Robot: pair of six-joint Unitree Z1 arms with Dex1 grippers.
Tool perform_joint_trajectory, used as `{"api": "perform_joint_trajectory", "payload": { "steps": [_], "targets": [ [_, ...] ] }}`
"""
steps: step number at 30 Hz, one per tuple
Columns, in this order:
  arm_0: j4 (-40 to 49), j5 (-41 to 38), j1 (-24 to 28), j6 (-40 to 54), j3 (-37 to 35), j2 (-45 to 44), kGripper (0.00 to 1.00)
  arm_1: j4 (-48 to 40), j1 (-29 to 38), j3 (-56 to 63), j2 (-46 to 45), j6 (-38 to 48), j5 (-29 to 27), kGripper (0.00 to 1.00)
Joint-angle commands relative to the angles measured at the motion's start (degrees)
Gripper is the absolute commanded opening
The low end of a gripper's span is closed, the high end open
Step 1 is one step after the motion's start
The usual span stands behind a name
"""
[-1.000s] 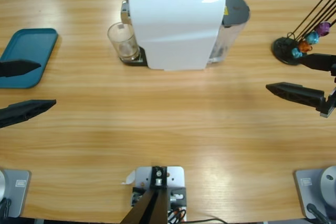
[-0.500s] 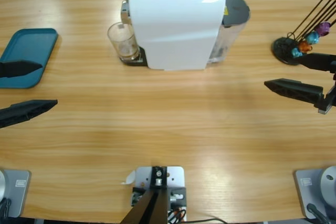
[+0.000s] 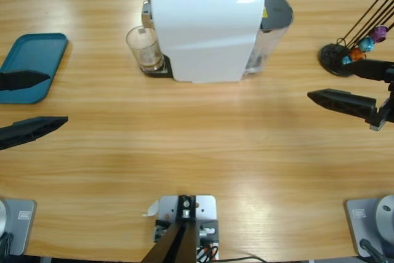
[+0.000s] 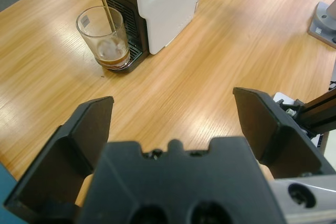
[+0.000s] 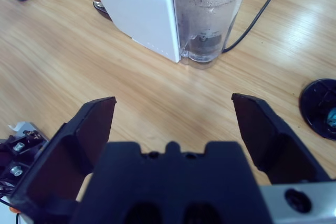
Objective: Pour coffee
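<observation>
The left gripper (image 4: pixel 173 124) hangs low over the bench (image 3: pixel 197 152), jaws spread wide with nothing between them. Ahead of it and well apart, a clear glass (image 4: pixel 103 38) stands on the drip tray of the white coffee machine (image 3: pixel 206 29); the coffee (image 4: pixel 112 59) lies as a thin brown layer in its base, a thin stream falling from the spout. The right gripper (image 5: pixel 173 124), jaws also released, faces the machine's clear water tank (image 5: pixel 209 19). A teal tray (image 3: pixel 34 66) lies at the far left; a capsule stand (image 3: pixel 351 53) at the far right.

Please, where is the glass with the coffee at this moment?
The glass stands on the drip tray under the spout of the white coffee machine, at the machine's left in the high view; the teal tray lies further left.
</observation>
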Motion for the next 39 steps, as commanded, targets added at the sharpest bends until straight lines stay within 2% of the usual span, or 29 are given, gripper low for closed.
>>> {"api": "perform_joint_trajectory", "payload": {
  "steps": [1,8,21,26,31,36,39],
  "targets": [
    [-1.31,2.58,-0.74,-0.35,2.95,2.12,1.0,-0.63,-0.67,2.4,1.2,-0.42,-0.37,1.0],
    [-3.05,5.2,-0.12,3.17,0.31,1.75,1.0,-0.86,-0.67,2.59,0.86,-0.36,-0.34,1.0],
    [-10.59,5.15,4.27,9.83,-8.92,21.88,1.0,-0.44,-0.67,2.87,-0.74,-0.19,-0.37,1.0],
    [-11.26,5.85,4.29,9.34,-8.62,23.87,1.0,-1.21,-0.67,2.78,0.95,-0.19,-0.46,1.0],
    [-13.14,7.47,3.39,7.4,-8.37,21.51,0.977,-1.25,-0.67,2.87,0.99,-0.15,-0.46,1.0],
    [-16.48,3.6,2.41,7.97,-7.32,19.47,1.0,-1.06,-0.67,2.45,2.59,-0.15,-0.2,1.0],
    [-16.66,3.7,2.89,10.59,-6.65,21.84,1.0,-0.56,-0.67,2.22,2.85,-0.15,-0.13,1.0]
  ]
}}
